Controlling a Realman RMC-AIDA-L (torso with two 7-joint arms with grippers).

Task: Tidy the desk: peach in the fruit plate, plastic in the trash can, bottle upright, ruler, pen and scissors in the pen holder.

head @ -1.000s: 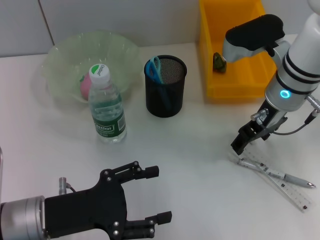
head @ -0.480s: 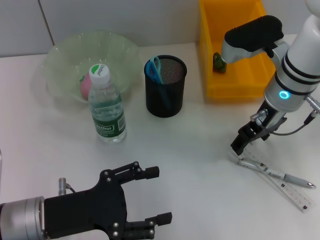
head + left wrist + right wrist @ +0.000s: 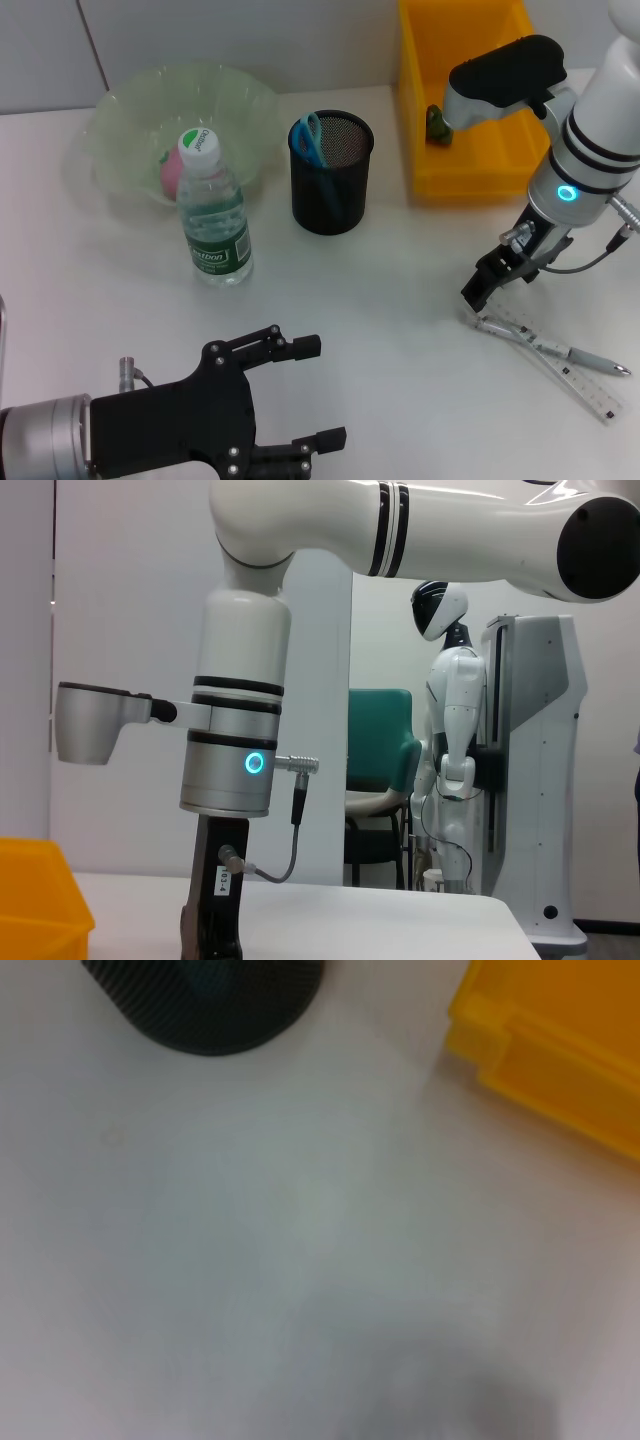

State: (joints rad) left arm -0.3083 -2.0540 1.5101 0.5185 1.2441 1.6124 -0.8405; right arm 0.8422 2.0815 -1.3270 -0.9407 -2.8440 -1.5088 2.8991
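Barely any change since a second ago | right gripper [image 3: 484, 288] hovers low at ruler's [image 3: 560, 365] 10 o'clock end, grip unclear | pen [image 3: 548, 347] crosses ruler | left gripper [image 3: 300, 392] spread, idle | pickup pending.

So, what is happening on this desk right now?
The right hand hangs low over one end of the ruler and pen, which lie crossed on the desk. The bottle stands upright, the peach is in the fruit plate, and the scissors are in the pen holder. The left hand waits open near the front edge.
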